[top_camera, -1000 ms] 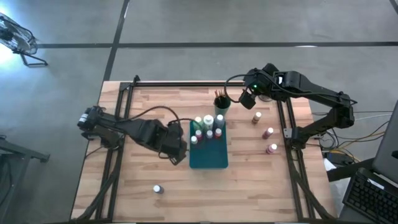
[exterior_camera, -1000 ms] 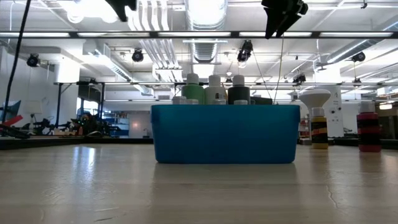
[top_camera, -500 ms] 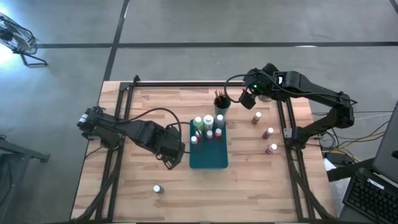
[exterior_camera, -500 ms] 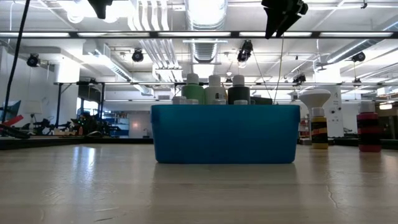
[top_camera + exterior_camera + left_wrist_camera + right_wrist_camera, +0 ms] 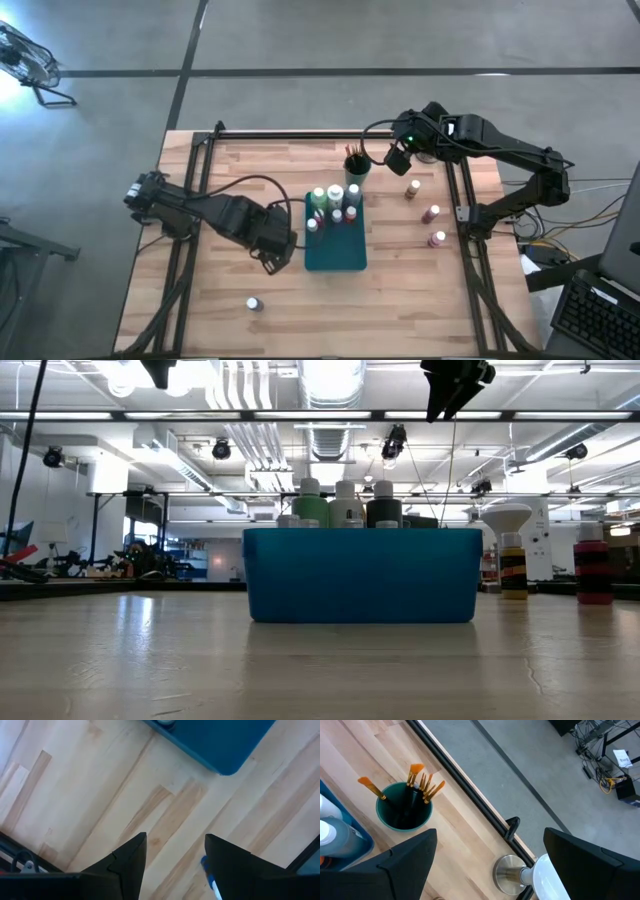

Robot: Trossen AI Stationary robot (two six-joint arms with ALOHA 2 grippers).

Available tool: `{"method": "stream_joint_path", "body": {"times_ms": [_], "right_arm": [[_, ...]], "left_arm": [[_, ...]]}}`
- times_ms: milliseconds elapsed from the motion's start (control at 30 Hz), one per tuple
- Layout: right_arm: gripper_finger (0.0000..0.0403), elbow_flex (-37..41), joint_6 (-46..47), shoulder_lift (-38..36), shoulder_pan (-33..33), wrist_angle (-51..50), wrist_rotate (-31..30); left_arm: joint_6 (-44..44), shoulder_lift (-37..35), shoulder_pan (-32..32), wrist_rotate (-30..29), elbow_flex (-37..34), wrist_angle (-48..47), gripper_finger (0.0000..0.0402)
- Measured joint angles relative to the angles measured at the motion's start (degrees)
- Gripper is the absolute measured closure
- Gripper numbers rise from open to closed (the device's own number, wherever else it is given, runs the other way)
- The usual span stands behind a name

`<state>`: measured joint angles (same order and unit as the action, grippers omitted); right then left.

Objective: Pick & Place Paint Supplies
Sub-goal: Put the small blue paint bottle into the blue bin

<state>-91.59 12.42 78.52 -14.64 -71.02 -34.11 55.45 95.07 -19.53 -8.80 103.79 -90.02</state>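
Note:
A teal tray (image 5: 336, 250) lies mid-table with several white-capped paint bottles (image 5: 333, 203) standing in its far half, one of them light green (image 5: 310, 508). Behind it a teal cup (image 5: 404, 815) holds several orange-tipped brushes (image 5: 422, 782). Three small bottles (image 5: 431, 213) stand on the wood right of the tray, and one more (image 5: 254, 303) stands near the front left. My left gripper (image 5: 175, 837) hangs open above bare wood just left of the tray (image 5: 215, 745). My right gripper (image 5: 490, 835) waits open, high above the table's far right, beside the cup.
A white-domed object on a metal stand (image 5: 517, 872) sits by the black frame rail (image 5: 300, 135) at the far edge. Black rails also run along the table's left and right sides. Bare wood stretches across the near half of the table (image 5: 330, 310).
My left gripper has tipped, and its fingers have swung a little away from the tray toward the table's left edge. It has stayed open. Nothing on the table has moved.

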Motion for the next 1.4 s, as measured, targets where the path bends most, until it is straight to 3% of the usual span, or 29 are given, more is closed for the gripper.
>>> {"method": "stream_joint_path", "body": {"times_ms": [867, 1067, 1400], "right_arm": [[0.0039, 0.00, -0.01, 0.01, 0.00, 0.01, 0.00], [0.0039, 0.00, -0.01, 0.00, 0.00, 0.01, 0.00], [0.0039, 0.00, -0.01, 0.00, 0.00, 0.01, -0.02]], "left_arm": [[-0.88, 0.02, -0.13, 0.37, -1.14, 0.02, 0.0195], [-2.46, -0.11, -2.99, 4.92, -4.01, 1.23, 0.0195], [-3.43, -0.27, -10.13, 3.18, -4.94, 1.86, 0.0195]]}}
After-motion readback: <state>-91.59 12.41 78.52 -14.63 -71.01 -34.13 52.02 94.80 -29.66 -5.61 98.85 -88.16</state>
